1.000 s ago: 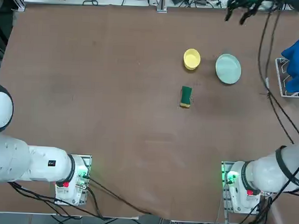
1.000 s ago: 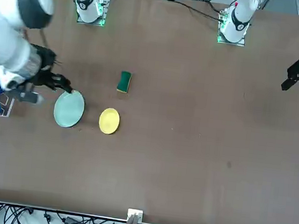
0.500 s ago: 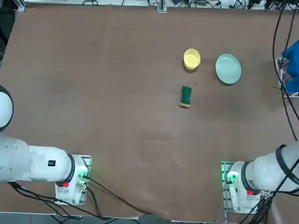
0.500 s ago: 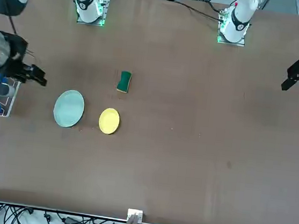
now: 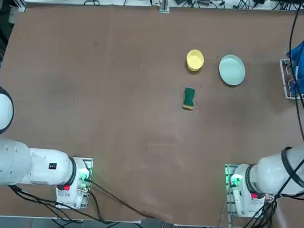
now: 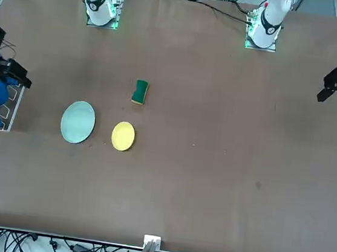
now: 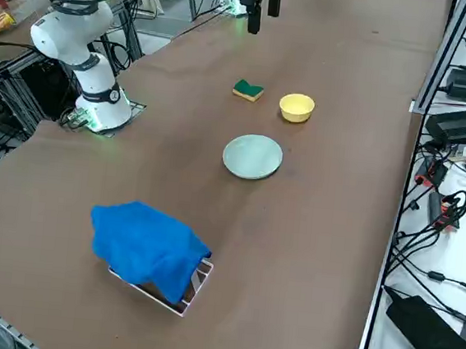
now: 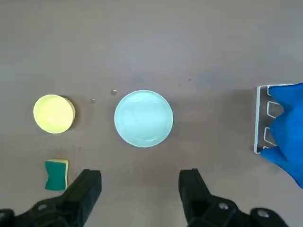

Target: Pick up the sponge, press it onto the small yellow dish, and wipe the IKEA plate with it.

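Observation:
The sponge (image 5: pixel 189 98), dark green over yellow foam, lies on the table between the dishes and the robot. Just beyond it stands the small yellow dish (image 5: pixel 194 60). The pale blue-green IKEA plate (image 5: pixel 231 70) lies to that dish's right. My right gripper (image 8: pixel 139 189) hangs high over the table, open and holding nothing. Its wrist view looks down on the plate (image 8: pixel 143 118), the dish (image 8: pixel 54 113) and the sponge (image 8: pixel 57 174) far below. In the front view the gripper (image 6: pixel 13 73) shows at the left edge, over the blue cloth. It is out of the top view.
A blue cloth (image 5: pixel 303 64) is draped over a white wire rack (image 8: pixel 262 119) at the table's right edge, to the right of the plate. The right arm's cables (image 5: pixel 296 44) hang over that corner. Brown tabletop (image 5: pixel 117 92) stretches to the left of the sponge.
My right gripper has swung from beside the plate out toward the table's right edge and left the top view. Sponge, dish and plate have not moved.

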